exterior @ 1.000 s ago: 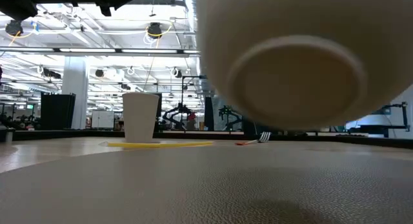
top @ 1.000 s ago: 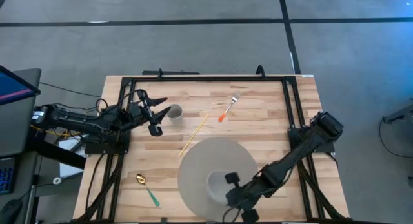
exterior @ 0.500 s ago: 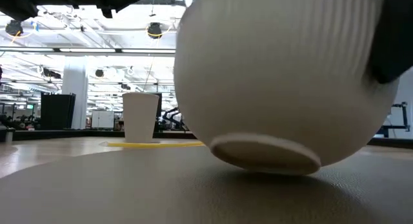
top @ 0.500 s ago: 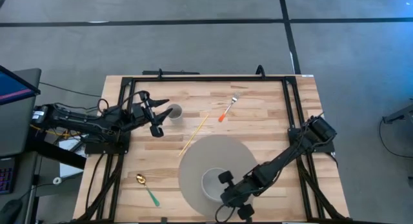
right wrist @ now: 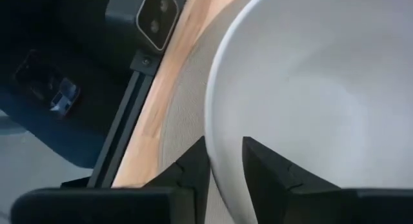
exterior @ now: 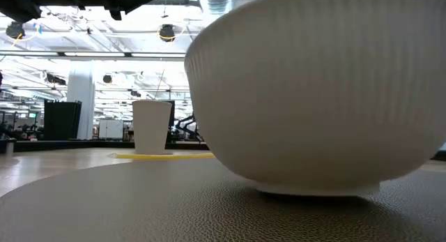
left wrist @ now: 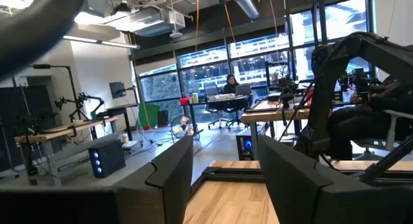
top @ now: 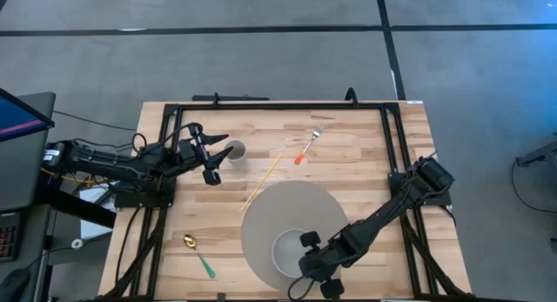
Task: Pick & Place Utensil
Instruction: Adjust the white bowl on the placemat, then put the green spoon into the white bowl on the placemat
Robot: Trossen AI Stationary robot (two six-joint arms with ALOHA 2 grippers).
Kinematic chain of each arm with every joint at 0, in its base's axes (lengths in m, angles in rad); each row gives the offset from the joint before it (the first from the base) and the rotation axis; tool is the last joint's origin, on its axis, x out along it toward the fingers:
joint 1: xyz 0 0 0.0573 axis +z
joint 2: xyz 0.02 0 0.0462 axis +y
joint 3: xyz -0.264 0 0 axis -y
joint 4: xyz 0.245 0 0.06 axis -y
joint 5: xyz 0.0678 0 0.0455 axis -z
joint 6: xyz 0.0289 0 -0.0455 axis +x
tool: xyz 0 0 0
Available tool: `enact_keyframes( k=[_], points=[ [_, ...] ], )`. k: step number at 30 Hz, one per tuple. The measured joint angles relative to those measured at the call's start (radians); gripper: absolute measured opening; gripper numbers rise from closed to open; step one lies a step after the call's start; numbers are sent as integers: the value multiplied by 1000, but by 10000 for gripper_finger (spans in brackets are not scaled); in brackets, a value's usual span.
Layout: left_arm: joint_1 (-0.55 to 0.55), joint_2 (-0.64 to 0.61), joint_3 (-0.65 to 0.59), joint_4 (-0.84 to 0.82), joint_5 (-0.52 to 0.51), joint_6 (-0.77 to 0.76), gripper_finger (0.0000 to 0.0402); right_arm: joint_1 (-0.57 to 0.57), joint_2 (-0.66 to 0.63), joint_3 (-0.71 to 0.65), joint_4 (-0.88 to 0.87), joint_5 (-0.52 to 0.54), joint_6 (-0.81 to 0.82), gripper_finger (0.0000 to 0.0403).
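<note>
Your right pincer has opened around the rim of the white ribbed ceramic bowl, one finger inside and one outside. In the low view the bowl sits flat on the round grey textured mat near the front edge of the wooden plank tabletop. To finish well, open the fingers fully before lifting straight up, so the smooth rim does not catch and tip.

The left pincer hovers open beside the white paper cup. The utensils all lie apart from the bowl: a gold spoon with a green handle left of the mat, an orange-handled metal fork and a thin wooden chopstick behind it.
</note>
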Motion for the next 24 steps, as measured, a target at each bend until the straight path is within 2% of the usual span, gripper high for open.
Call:
enact_keyframes(
  k=[4, 8, 18, 24],
  points=[
    [0, 0, 0, 0, 0, 0, 176, -2, -1, 84, -127, 0, 46, 83],
    [0, 0, 0, -2, 0, 0, 176, -1, -2, 130, -154, 0, 54, 84],
    [0, 0, 0, -4, 0, 0, 176, -10, -9, 146, -233, -3, 44, 84],
    [0, 0, 0, -6, 0, -53, 176, -70, -117, 146, -294, 15, 50, 84]
  ],
)
